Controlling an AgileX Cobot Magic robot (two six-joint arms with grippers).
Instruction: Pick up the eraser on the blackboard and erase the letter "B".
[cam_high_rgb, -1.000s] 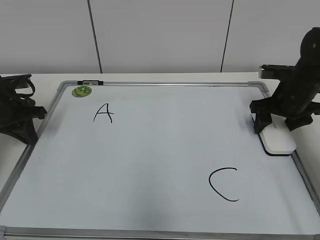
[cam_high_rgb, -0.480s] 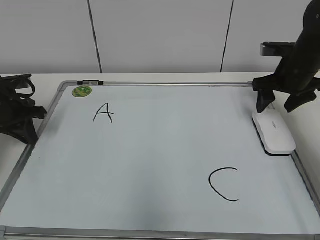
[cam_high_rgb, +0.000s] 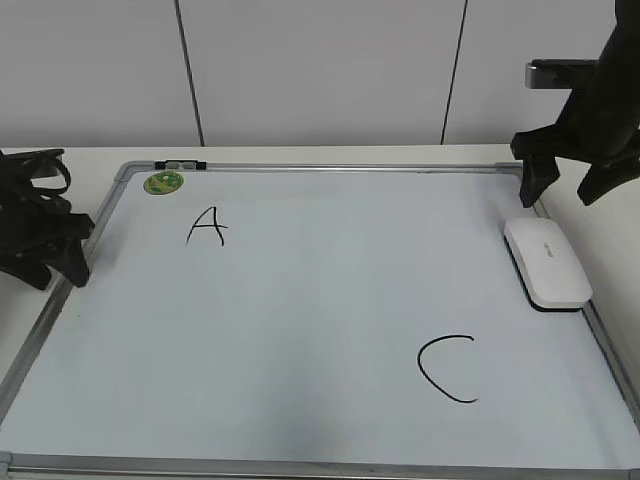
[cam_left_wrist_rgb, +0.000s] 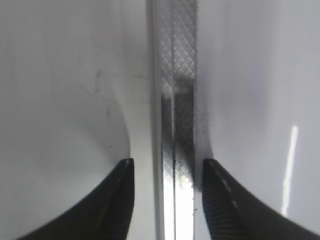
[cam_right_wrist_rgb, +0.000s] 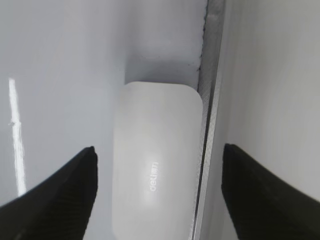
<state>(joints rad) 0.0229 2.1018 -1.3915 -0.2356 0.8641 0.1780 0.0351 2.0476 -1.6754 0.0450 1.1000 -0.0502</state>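
Blackboard (cam_high_rgb: 320, 330): white surface in a silver-grey frame, lying flat on a pale table (cam_high_rgb: 90, 158), filling most of the exterior view. Eraser (cam_high_rgb: 547, 263): white rounded block with a dark underside, lying flat on the board at its right edge, just beside the frame, about midway between near and far; in the right wrist view small grey lettering shows on its top and its long side runs along the frame rail. Letter "A" (cam_high_rgb: 207, 226): black, far left part of the board. Letter "C" (cam_high_rgb: 445, 368): black, near right part. No "B" shows on the board. Magnet (cam_high_rgb: 163, 183): round, green, far left corner of the board, beyond the "A". Right gripper (cam_high_rgb: 567, 185): black, raised above the far right corner, beyond the eraser and apart from it, jaws spread wide and empty; in its wrist view the two fingertips (cam_right_wrist_rgb: 65, 185) stand either side of the eraser, clear of it. Left gripper (cam_high_rgb: 55, 262): black, low at the board's left edge, jaws parted a moderate way, holding nothing; its wrist view shows the fingertips (cam_left_wrist_rgb: 117, 187) either side of the frame rail (cam_left_wrist_rgb: 176, 100)
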